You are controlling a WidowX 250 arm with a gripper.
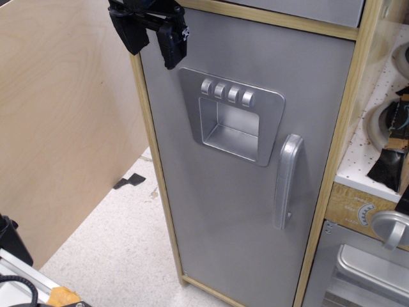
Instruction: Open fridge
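The gripper (153,32) is cut off by the top edge, its arm unseen. The fridge (243,173) runs past the bottom edge; the oven (358,268) is cropped at the right corner.

No readable text, label, brand or number is shown; faint marks around the oven dial (365,214) cannot be made out.

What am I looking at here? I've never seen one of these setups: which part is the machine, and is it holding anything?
One picture, taken from a camera that looks slightly down at a toy kitchen. The black pincer at the top left is the tip of the robot arm; it holds nothing, and its fingers appear parted. The tall silver door is the fridge, shut, with four buttons above a recessed dispenser panel and a curved handle on its right side. Lower right, part of an oven door with a round knob shows.
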